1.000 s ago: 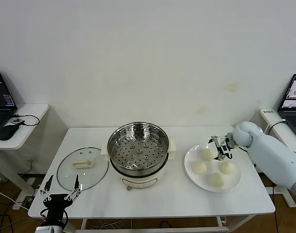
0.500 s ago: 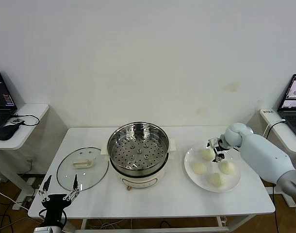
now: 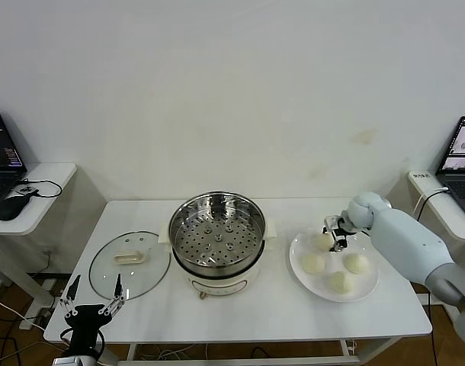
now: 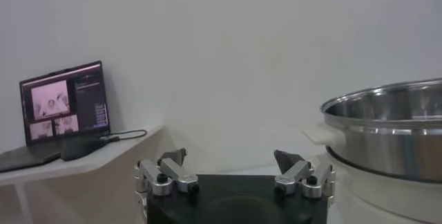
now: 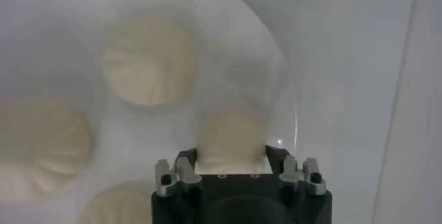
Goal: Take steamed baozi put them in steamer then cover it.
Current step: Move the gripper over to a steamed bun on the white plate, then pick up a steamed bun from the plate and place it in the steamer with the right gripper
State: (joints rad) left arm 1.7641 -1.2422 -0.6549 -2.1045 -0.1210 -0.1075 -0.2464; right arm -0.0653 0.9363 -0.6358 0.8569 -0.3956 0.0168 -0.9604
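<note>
White wall behind everything, and a white table (image 3: 240, 313) is sitting in front of it with the whole setup laid out. Smack in the middle the steamer (image 3: 217, 236) is standing uncovered, shiny steel pot with the perforated tray showing inside, on its white base. The cover (image 3: 130, 264), clear glass with the cream handle, is lying flat on the table just to the robot's left of the pot.

Over on the right side a white plate (image 3: 333, 264) is holding all four steamed baozi (image 3: 314, 263). The right gripper (image 3: 333, 233) is reaching down over the back bun on that plate, the one nearest the wall. In the right wrist view its fingers (image 5: 185, 166) are sitting on either side of that bun (image 5: 231, 137), right up against it, so it looks like it's pinching the bun, which is still resting on the plate with the other three around it.

The left gripper (image 3: 94, 307) is held up high off the front left corner of the table, near the lid but not touching it, fingers spread wide with nothing between them. Side desks with laptops (image 3: 2, 152) are sitting at both edges of the room.
</note>
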